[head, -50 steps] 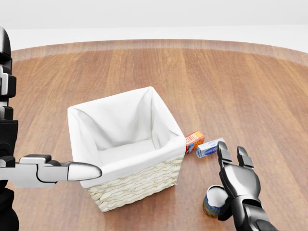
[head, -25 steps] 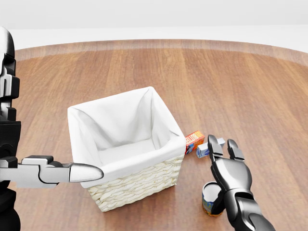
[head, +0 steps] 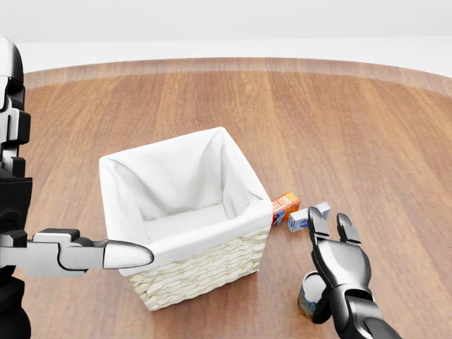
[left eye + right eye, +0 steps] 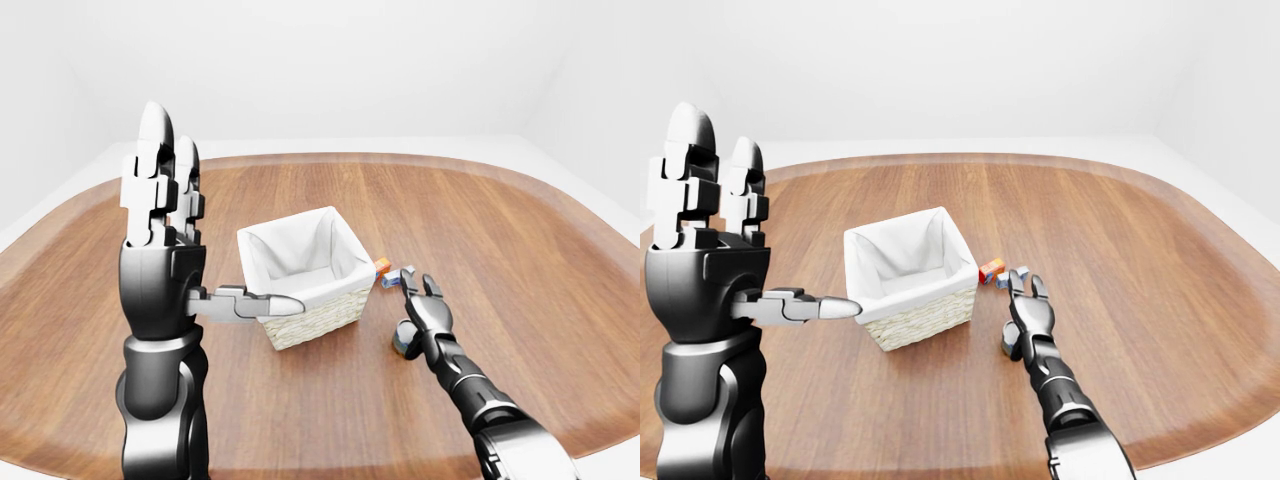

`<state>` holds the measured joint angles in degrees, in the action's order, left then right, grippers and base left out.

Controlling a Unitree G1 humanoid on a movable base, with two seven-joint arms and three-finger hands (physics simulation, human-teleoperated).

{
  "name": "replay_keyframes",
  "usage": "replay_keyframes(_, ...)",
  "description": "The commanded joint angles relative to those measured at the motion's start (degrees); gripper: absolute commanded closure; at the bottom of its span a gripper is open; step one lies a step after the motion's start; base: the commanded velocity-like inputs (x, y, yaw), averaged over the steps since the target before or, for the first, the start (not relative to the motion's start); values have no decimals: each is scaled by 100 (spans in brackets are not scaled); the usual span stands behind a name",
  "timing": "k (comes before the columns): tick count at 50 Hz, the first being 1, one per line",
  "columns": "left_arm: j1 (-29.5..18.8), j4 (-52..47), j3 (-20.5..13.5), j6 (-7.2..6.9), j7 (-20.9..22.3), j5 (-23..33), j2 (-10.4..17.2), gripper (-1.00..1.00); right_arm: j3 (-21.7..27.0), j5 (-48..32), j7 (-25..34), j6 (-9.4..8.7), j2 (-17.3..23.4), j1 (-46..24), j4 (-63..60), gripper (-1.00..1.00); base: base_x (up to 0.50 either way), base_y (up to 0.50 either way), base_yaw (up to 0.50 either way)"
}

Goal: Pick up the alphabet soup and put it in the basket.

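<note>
— On the wooden table, left-eye view first: where's the alphabet soup can from my hands?

— I see it upright, its long axis vertical, to the right of the wicker basket and apart from it. My right hand sits over it, partly hiding it, fingers stretched out and spread. My left hand is raised well off to the left, fingers straight up, thumb pointing at the basket, holding nothing.

— And the head view?

— The can peeks out at the left of the right hand's palm, low in the picture. The fingertips point up the view toward the small blue-and-white box and the orange box. Nothing is grasped; whether the palm touches the can I can't tell.

— Right-eye view?

— Same: the can is under the right hand, so I'd judge the right arm the one to use, fingers curling down around it.
</note>
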<state>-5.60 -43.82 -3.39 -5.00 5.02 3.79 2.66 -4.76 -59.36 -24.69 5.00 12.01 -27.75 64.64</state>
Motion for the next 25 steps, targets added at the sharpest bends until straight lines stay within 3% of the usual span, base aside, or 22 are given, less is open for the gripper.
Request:
replay_keyframes(1,-20,-9,28,0,0,14,-3,-100,-73,11,-233,0,-58,-121,384,-100,0,0,0)
replay_keyframes(18,-9,-22,39,0,20,-23,-15,-100,-67,71,-308,0,-29,-119,508,-100,0,0,0)
replay_keyframes(19,-6,-21,41,0,20,-22,-14,-100,-68,71,-330,0,-24,-133,549,-84,0,0,0)
replay_keyframes(20,-5,-19,43,0,19,-20,-13,-100,-66,75,-333,0,-19,-143,566,-44,0,0,0)
replay_keyframes(21,-8,-35,44,0,17,-22,-16,-100,-61,87,-316,0,-11,-139,544,9,0,0,0)
replay_keyframes(22,-8,-44,44,0,18,-24,-16,-100,-63,87,-297,0,-4,-117,478,43,0,0,0)
replay_keyframes(23,0,-35,53,0,17,-21,-17,-100,-65,77,-262,0,20,-94,390,95,0,0,0)
replay_keyframes(25,-5,-13,44,0,19,-27,-17,-100,-50,89,-219,0,29,-83,342,95,0,0,0)
